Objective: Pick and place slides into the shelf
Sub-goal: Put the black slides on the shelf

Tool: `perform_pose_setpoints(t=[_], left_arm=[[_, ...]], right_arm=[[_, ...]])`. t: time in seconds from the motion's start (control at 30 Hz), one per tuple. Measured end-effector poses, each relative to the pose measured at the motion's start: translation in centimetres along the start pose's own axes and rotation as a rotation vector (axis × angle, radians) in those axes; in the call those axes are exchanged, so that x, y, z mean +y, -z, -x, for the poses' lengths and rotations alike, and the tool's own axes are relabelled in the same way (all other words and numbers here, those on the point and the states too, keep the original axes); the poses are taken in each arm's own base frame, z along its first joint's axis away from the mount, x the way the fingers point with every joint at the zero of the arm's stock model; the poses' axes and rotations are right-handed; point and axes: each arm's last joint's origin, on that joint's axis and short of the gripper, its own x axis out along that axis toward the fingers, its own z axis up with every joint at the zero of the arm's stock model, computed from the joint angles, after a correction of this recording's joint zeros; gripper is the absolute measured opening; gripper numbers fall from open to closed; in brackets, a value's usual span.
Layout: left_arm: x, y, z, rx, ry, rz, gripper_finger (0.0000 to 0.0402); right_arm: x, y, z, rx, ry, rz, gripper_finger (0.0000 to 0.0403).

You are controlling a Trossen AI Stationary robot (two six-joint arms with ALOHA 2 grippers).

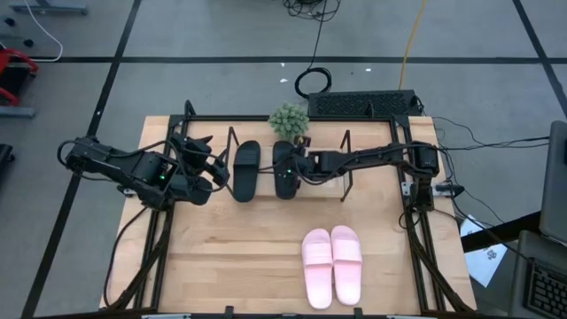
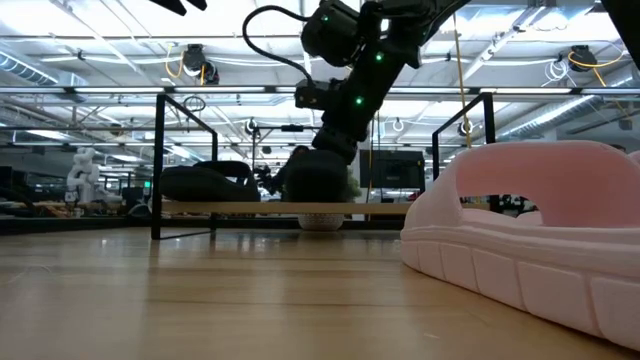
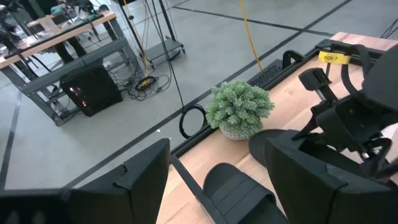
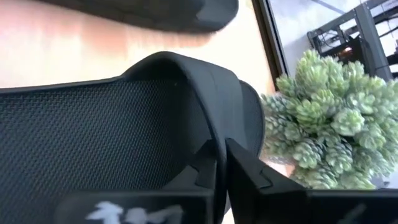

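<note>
Small potted plant (image 1: 289, 120) at far edge of wooden surface (image 1: 239, 257). Black keyboard (image 1: 363, 104) just beyond it, coiled black cable (image 1: 313, 82) and yellow cable (image 1: 410, 40) on floor.

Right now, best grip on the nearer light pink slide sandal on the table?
Take the left-hand light pink slide sandal by its wide strap, coming down from above with one finger under the arch. It lies flat, sole down, touching its twin, so the sides between them are blocked.
</note>
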Motion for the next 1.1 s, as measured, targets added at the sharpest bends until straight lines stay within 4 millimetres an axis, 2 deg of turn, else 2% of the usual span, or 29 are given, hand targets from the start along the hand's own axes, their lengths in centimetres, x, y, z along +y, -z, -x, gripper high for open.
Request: perform_pose_setpoints(t=[0.27, 0.8, 1.1], left_arm=[[0.0, 0.0, 0.0, 0.0, 0.0, 0.0, 0.0264], [-0.1, 0.1, 0.0, 0.02, 0.02, 0.002, 0.0264], [-0.1, 0.1, 0.0, 0.02, 0.02, 0.001, 0.0264]], right_arm=[[0.7, -0.9, 0.5, -0.075, -0.001, -0.028, 0.001], [0.5, -1.4, 0.6, -0.125, 0.014, -0.123, 0.0008], [1.8, -1.2, -1.4, -0.121, 0.035, -0.142, 0.0008]])
